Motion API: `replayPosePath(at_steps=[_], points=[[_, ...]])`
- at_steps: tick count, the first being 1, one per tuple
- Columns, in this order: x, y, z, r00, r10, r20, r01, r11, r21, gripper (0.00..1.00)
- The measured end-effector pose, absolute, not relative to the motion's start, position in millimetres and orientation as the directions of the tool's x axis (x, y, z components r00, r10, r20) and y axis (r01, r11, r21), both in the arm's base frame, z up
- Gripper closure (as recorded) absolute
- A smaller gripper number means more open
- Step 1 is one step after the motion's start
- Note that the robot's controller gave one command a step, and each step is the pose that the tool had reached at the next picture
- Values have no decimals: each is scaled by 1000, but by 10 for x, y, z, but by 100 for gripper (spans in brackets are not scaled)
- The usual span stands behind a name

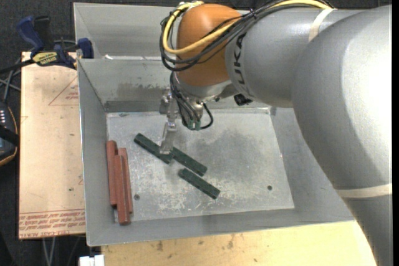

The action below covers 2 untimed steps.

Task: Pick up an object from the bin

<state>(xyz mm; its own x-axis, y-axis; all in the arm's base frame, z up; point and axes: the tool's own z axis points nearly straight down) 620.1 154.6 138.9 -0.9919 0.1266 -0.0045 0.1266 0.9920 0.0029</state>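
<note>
My gripper (166, 147) reaches down near the middle of the bin floor, its tip between two dark green flat bars (187, 161) that lie diagonally, nearly end to end. A third dark green bar (200, 184) lies just to the lower right of these two, nearly parallel to them. Whether the tip touches either bar I cannot tell.
Three reddish-brown wooden strips (118, 181) lie side by side along the bin's left wall. The arm with its orange cover and cables hangs over the back and right of the bin.
</note>
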Motion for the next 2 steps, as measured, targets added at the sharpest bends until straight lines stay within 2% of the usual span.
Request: replayPosePath(at_steps=[1,2], points=[[5813,1679,732,-956,292,-1,292,956,2,0],[6012,1613,714,-974,228,-5,228,974,3,100]])
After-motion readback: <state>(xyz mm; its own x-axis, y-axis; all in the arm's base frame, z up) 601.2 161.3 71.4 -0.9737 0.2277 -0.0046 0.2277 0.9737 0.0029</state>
